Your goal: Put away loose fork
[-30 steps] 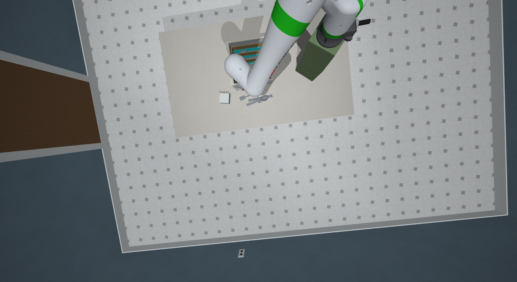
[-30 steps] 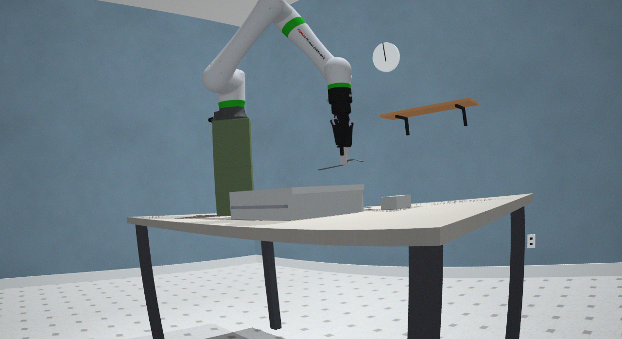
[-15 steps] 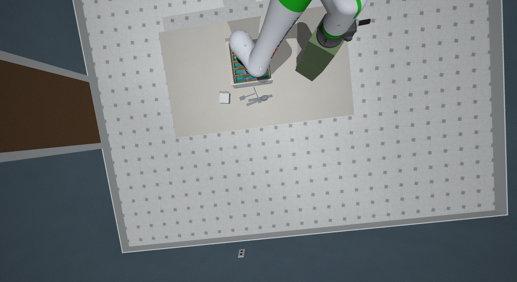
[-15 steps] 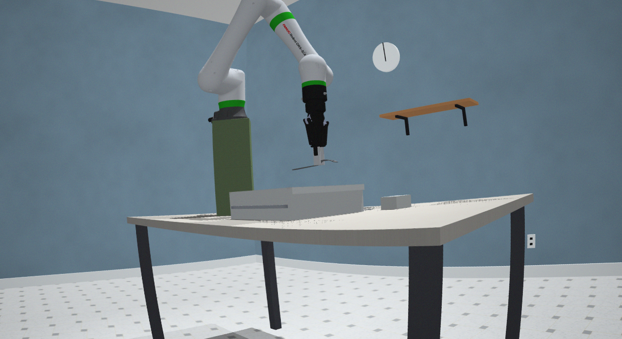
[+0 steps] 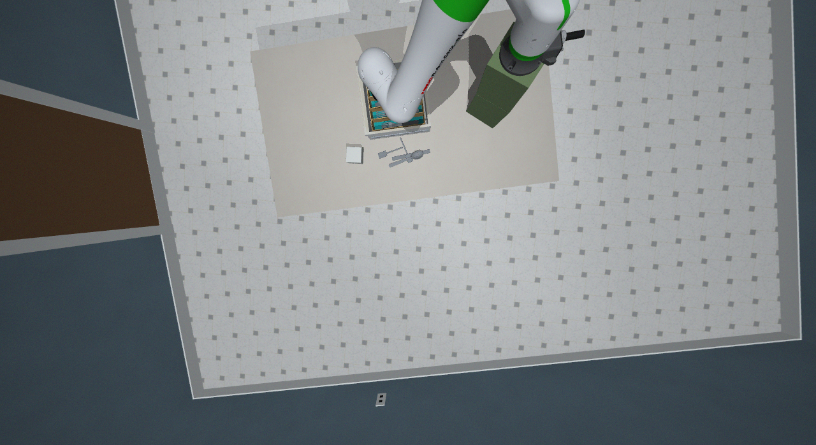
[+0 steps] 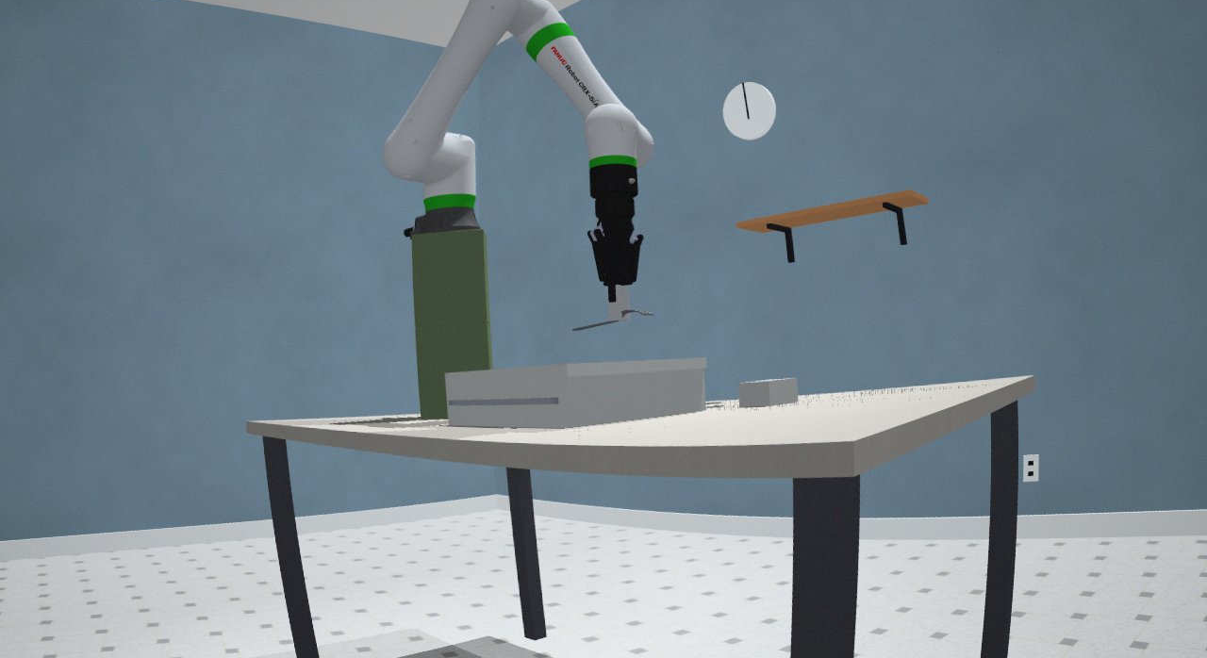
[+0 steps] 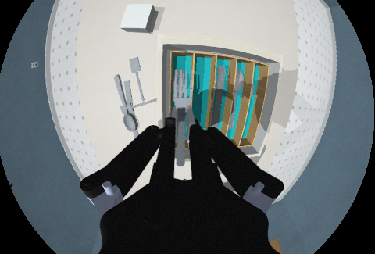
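Note:
My gripper [image 6: 620, 304] is shut on the loose grey fork [image 6: 606, 322] and holds it level, well above the grey cutlery tray [image 6: 578, 389]. In the wrist view the held fork [image 7: 180, 119] runs between my fingertips, over the tray's leftmost slot [image 7: 181, 87], where other forks lie. The tray [image 7: 219, 94] has several teal-lined slots with wooden dividers. In the overhead view my arm hides most of the tray [image 5: 388, 119].
Loose cutlery lies on the counter beside the tray: a spoon [image 7: 128, 105], a spatula-like piece [image 7: 137, 74], also in the overhead view [image 5: 403, 153]. A small white box [image 5: 354, 154] sits near them. My green pedestal [image 5: 499, 88] stands at the table's back.

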Controlling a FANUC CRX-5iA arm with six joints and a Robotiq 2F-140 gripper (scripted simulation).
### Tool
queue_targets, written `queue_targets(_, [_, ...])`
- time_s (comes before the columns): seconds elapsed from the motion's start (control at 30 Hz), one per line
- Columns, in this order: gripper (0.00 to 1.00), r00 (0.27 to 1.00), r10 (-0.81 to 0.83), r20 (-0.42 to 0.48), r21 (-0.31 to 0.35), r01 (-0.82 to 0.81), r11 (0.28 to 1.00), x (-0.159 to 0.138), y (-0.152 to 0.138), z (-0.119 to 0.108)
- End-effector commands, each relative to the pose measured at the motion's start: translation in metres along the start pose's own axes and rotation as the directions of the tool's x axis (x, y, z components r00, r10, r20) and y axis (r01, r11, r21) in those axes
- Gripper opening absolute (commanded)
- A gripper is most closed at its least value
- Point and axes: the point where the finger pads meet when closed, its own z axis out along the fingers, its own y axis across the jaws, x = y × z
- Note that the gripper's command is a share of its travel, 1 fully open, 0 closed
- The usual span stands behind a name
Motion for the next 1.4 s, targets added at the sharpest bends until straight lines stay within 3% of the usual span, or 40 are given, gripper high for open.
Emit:
queue_targets(0.0, [0.02, 0.998, -0.001, 0.058, 0.002, 0.001, 1.000, 0.002, -0.001, 0.000])
queue_targets(0.9, [0.02, 0.998, -0.002, 0.065, 0.003, 0.002, 1.000, 0.002, -0.001, 0.000])
queue_targets(1.37, [0.02, 0.998, -0.002, 0.066, 0.003, 0.002, 1.000, 0.002, -0.001, 0.013])
